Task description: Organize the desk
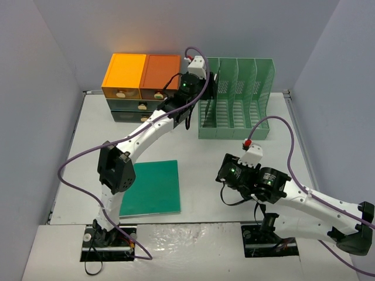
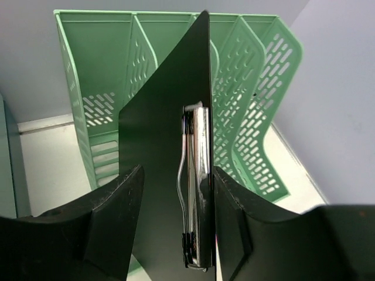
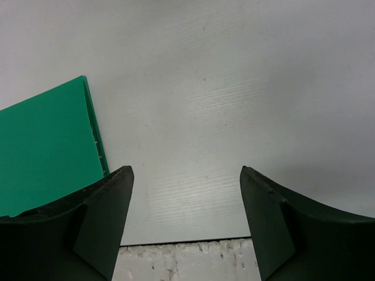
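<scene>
left tool [image 2: 177, 172] spread around the upright black clipboard [image 2: 158, 117], not pinching it, at the green rack [image 2: 105, 58], upper centre of the top view | right tool [image 3: 186, 175] spread, empty, over the surface [image 1: 199, 153], which fills mid-frame | we judge the clipboard stiff, light, slick: take it at the metal clip [image 2: 196, 175] | green folder [image 3: 47, 146] lies flat lower left: we would lift it by an edge

The desk [image 1: 199, 164] is a large, flat, white rectangular tabletop, lying level and seen from above. Thin metal rails run along its side edges and its far edge (the near edge meets a paler, rougher strip). Grey-lilac walls close it in on three sides. Seen up close, its surface shows a fine, faint grain and a few small dark specks.
</scene>
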